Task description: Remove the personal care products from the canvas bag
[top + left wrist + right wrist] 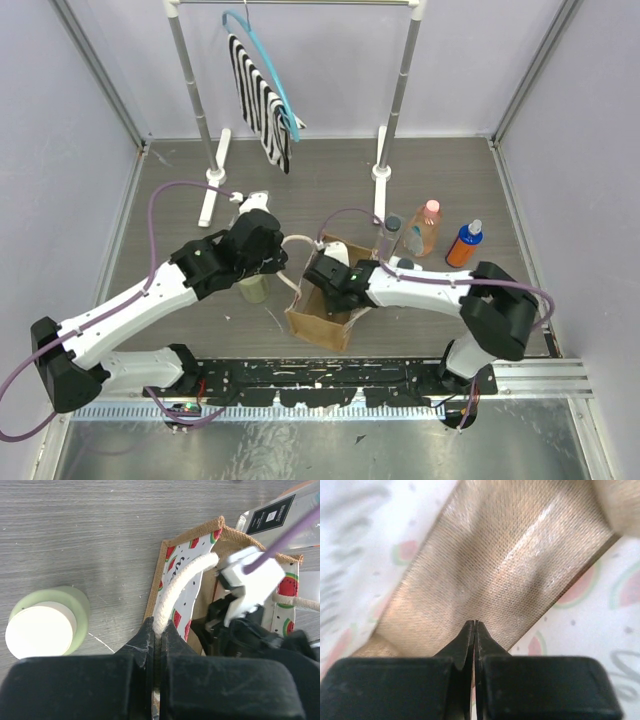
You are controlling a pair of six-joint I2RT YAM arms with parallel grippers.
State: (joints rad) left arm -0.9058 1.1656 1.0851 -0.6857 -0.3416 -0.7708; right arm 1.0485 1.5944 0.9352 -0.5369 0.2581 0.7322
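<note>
The canvas bag (318, 322) stands at the table's near middle, tan outside with a watermelon-print pale lining (177, 565). My left gripper (160, 627) is shut on its cream rope handle (182, 575); in the top view it (282, 264) is at the bag's left rim. My right gripper (476, 623) is shut and empty, down inside the bag over its bare tan bottom (495, 565). The olive-green bottle (252, 288) stands left of the bag. The clear grey (388, 235), peach (428, 228) and orange (464, 243) bottles stand behind and right. A white bottle shows just right of the bag, partly behind my right arm.
A clothes rack (392, 100) stands at the back, with a striped cloth (260, 100) on a blue hanger. Its white feet (215, 175) rest on the table behind the bag. Grey walls enclose the table on the left, right and back.
</note>
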